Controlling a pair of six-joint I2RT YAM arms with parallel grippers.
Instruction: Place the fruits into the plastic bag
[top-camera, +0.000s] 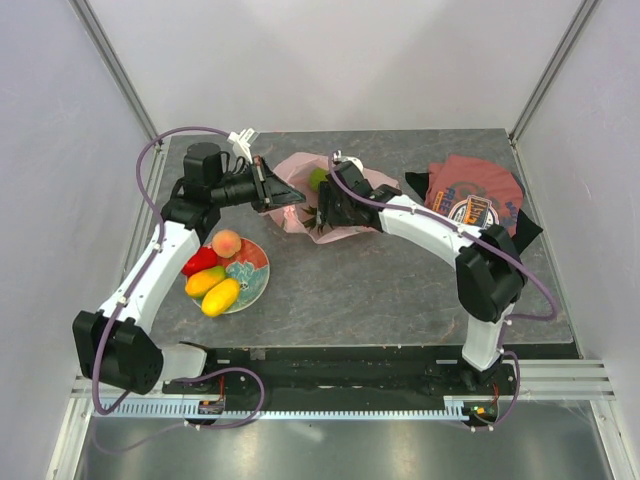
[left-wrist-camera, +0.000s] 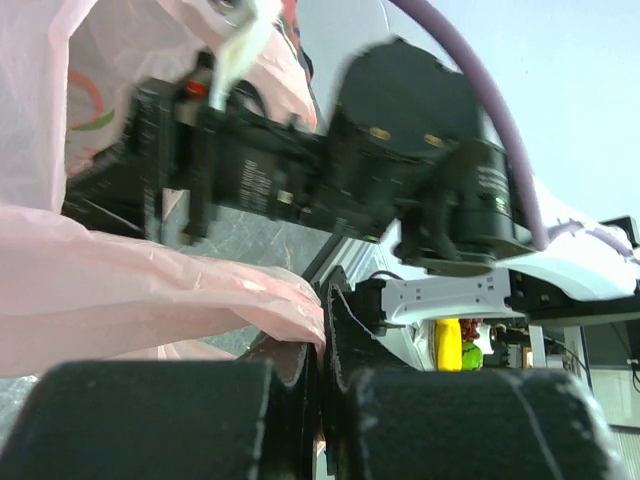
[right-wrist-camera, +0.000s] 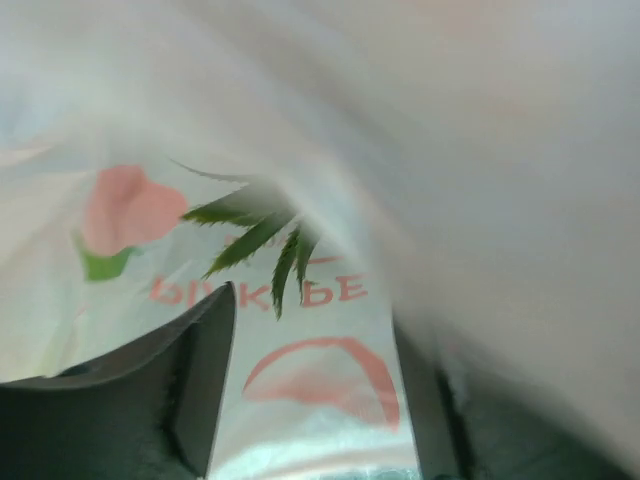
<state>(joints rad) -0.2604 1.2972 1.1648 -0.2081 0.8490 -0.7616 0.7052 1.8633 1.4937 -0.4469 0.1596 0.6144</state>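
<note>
The pale-pink plastic bag (top-camera: 300, 200) lies open at the table's back middle. My left gripper (top-camera: 284, 196) is shut on the bag's left edge; the left wrist view shows the pink film (left-wrist-camera: 200, 290) pinched between the closed pads (left-wrist-camera: 322, 350). My right gripper (top-camera: 326, 206) reaches into the bag's mouth, next to a green round fruit (top-camera: 318, 178). In the right wrist view its fingers (right-wrist-camera: 312, 330) stand apart inside the bag with nothing between them, and the pineapple's green leaves (right-wrist-camera: 262, 232) show just beyond. A peach (top-camera: 227, 242), a red pepper-like piece (top-camera: 199, 261) and two yellow mangoes (top-camera: 213, 289) lie on the plate.
The red floral plate (top-camera: 254, 266) sits at the front left beside the left arm. A folded dark-red printed T-shirt (top-camera: 470, 192) lies at the back right. The right arm stretches across the table's middle toward the bag.
</note>
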